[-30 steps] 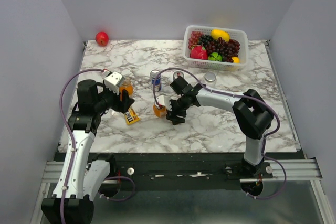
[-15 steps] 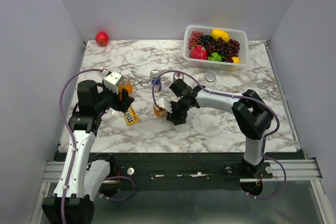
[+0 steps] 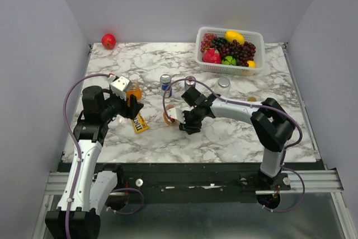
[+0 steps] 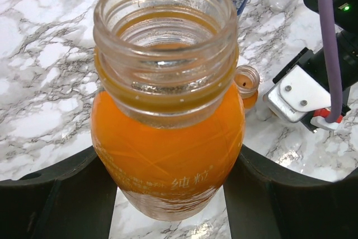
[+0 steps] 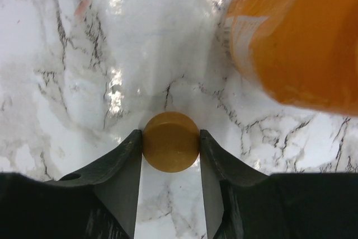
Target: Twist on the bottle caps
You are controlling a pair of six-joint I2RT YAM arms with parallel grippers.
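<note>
Right wrist view: 1 orange-gold cap is seen lying flat on the marble table. It sits between the fingers of the right gripper. Both pads are pressed to its rim, so the jaws are read as closed on the cap at a narrow gap. It appears not yet lifted.

Left wrist view: the left gripper is clamped wide around the belly of 1 stubby orange bottle. The bottle is held upright with its threaded mouth open.

Key relation: a 2nd small bottle stands upright and uncapped just beside the right gripper, on that gripper's left. The held bottle is well apart, further left. The right arm is nearer to both the cap and the 2nd bottle. The next move is judged to need a lift of the cap, then a carry to a mouth with the cap kept flat over the vertical neck axis.

View differences: pad contact with the cap is shown only by the right wrist camera. There the nearby bottle is an orange blur. Both open mouths are shown only by the left wrist camera.
</note>
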